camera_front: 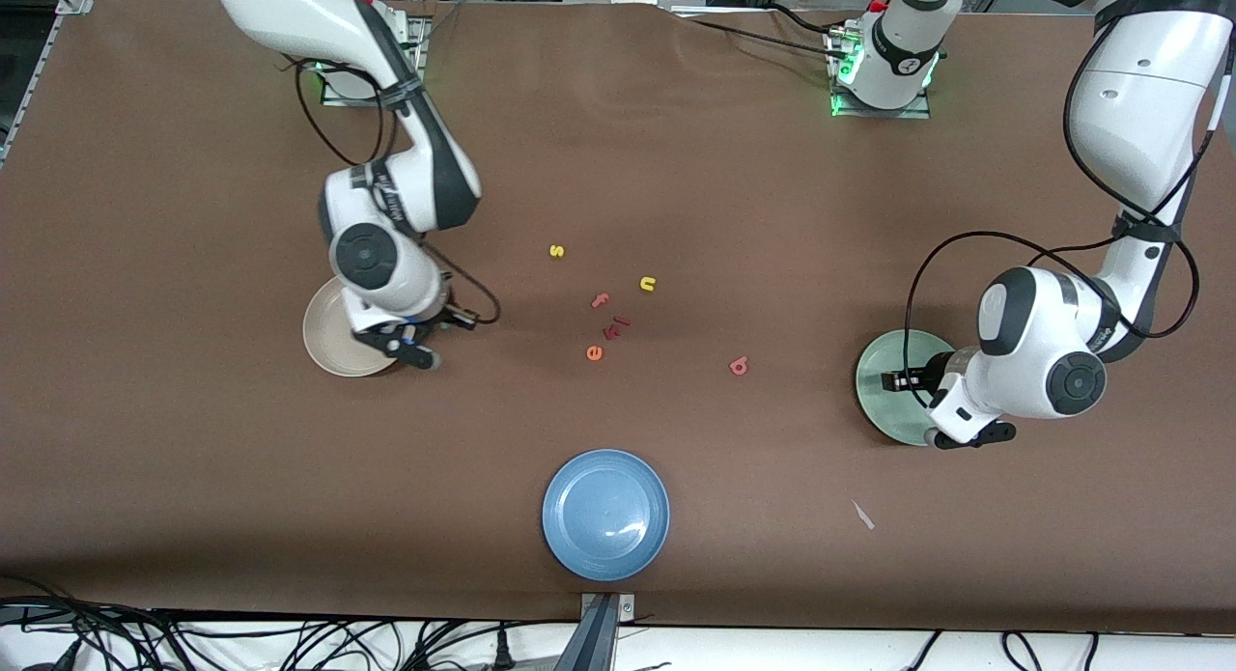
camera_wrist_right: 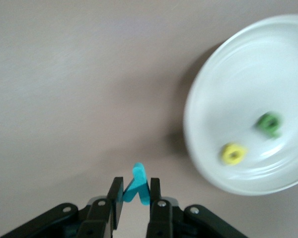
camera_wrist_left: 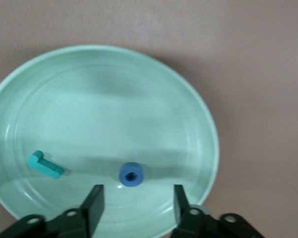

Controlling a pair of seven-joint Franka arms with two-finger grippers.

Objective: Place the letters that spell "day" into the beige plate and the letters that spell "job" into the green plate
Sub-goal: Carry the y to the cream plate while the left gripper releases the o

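The green plate (camera_front: 881,401) (camera_wrist_left: 114,99) holds a teal j (camera_wrist_left: 45,165) and a blue ring o (camera_wrist_left: 131,174). My left gripper (camera_front: 917,389) (camera_wrist_left: 137,202) hovers over this plate, open, with nothing between its fingers and the o just ahead of them. The beige plate (camera_front: 326,341) (camera_wrist_right: 238,84) holds a yellow a (camera_wrist_right: 233,153) and a dark green d (camera_wrist_right: 269,122). My right gripper (camera_front: 422,355) (camera_wrist_right: 136,196) is over the table just beside that plate's rim, shut on the teal y (camera_wrist_right: 137,184). A salmon-red b (camera_front: 739,366) lies on the table between the plates.
Loose letters lie mid-table: a yellow s (camera_front: 556,251), a yellow u (camera_front: 647,284), a pink f (camera_front: 600,301), an orange e (camera_front: 594,352) and small red pieces (camera_front: 615,325). A blue plate (camera_front: 605,514) sits nearest the front camera. A white scrap (camera_front: 862,515) lies beside it.
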